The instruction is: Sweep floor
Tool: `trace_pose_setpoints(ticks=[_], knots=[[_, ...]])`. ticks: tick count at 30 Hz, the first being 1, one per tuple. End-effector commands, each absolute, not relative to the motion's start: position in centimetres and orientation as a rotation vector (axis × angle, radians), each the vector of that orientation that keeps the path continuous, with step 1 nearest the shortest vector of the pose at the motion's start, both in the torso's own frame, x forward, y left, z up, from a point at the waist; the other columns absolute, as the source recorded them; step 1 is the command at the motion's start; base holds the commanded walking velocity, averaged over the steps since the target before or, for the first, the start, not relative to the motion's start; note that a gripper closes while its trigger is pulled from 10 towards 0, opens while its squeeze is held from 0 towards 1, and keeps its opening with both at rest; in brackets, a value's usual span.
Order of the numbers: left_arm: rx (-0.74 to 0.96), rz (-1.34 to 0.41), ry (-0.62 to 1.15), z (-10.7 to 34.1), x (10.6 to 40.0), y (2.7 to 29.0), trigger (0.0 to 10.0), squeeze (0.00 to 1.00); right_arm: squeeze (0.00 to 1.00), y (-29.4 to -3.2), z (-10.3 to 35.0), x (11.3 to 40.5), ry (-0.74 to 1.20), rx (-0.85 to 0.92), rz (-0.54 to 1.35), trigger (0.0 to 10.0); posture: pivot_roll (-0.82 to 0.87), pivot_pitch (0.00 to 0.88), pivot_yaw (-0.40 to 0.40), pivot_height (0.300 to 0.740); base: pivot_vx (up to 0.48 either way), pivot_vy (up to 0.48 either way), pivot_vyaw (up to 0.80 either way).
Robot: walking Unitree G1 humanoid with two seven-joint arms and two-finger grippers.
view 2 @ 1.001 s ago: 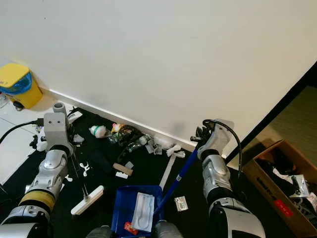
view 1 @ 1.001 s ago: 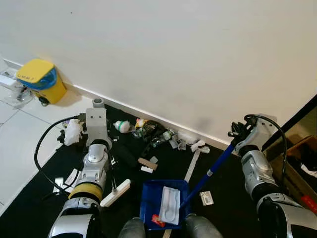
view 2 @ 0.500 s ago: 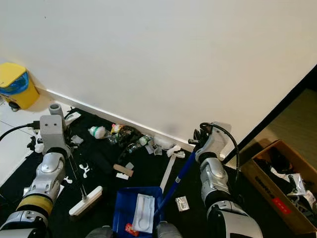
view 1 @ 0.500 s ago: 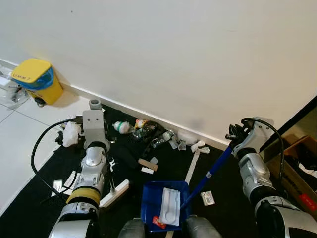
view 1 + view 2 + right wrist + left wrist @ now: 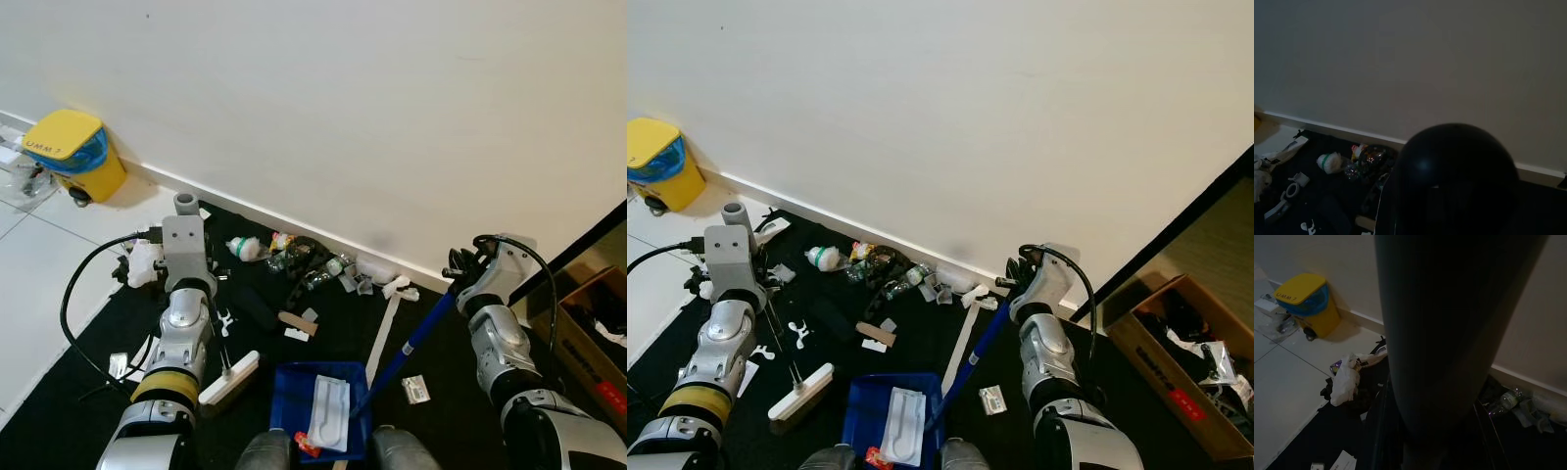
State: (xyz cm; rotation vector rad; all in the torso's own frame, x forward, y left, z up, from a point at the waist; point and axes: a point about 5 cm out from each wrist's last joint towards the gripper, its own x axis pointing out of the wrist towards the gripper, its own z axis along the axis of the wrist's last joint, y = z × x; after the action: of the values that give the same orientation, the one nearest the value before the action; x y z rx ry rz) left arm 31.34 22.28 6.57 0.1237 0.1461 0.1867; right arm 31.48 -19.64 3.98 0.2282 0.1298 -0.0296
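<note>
Right pincer (image 5: 460, 277) gripping top of blue dustpan handle (image 5: 411, 343), fingers closed round it; handle slanting down to blue dustpan (image 5: 294, 411) sitting on black mat (image 5: 59, 392), a white wrapper (image 5: 328, 411) lying inside. Left pincer (image 5: 186, 269) clasping grey broom pole (image 5: 1435, 342); finger closure cannot be told. White brush head (image 5: 228, 377) resting on mat just left of dustpan. Litter pile (image 5: 304, 266) lying along skirting beyond. Yellow bin (image 5: 76, 157) standing on tiles, far left. Cardboard box (image 5: 1185, 367) sitting at right.

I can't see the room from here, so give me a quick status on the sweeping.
Right hand on the blue dustpan handle, left hand on the broom. Litter piled along the wall. Wrapper loose beside the dustpan.
</note>
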Motion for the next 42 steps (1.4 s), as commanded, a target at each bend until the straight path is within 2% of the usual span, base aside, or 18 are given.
trace_pose_setpoints(ticks=[1,10,15,30,42], knots=[[0.123,0.173,0.221,5.0,30.6,21.8,10.0,0.00,0.00,-20.5,3.7,31.2,0.144,0.232,-0.052,10.0,0.05,0.064,-0.032,0.740,0.000,0.000,0.00],[0.131,0.155,0.214,5.1,30.8,21.3,10.0,0.00,0.00,-21.3,5.9,32.5,0.048,0.217,-0.048,10.0,0.05,0.058,-0.036,0.740,0.000,0.000,0.00],[0.130,0.134,0.204,5.4,31.2,20.7,10.0,0.00,0.00,-23.0,8.7,33.9,-0.029,0.182,-0.054,10.0,0.04,0.052,-0.040,0.740,0.000,0.000,0.00],[0.070,0.145,0.193,5.3,31.1,19.9,10.0,0.00,0.00,-22.3,8.2,33.7,-0.014,0.174,-0.021,10.0,0.04,0.045,-0.053,0.740,0.000,0.000,0.00],[0.056,0.159,0.192,5.3,30.9,19.8,10.0,0.00,0.00,-22.1,7.9,33.6,-0.005,0.176,-0.015,10.0,0.04,0.041,-0.051,0.740,0.000,-0.270,0.00]])
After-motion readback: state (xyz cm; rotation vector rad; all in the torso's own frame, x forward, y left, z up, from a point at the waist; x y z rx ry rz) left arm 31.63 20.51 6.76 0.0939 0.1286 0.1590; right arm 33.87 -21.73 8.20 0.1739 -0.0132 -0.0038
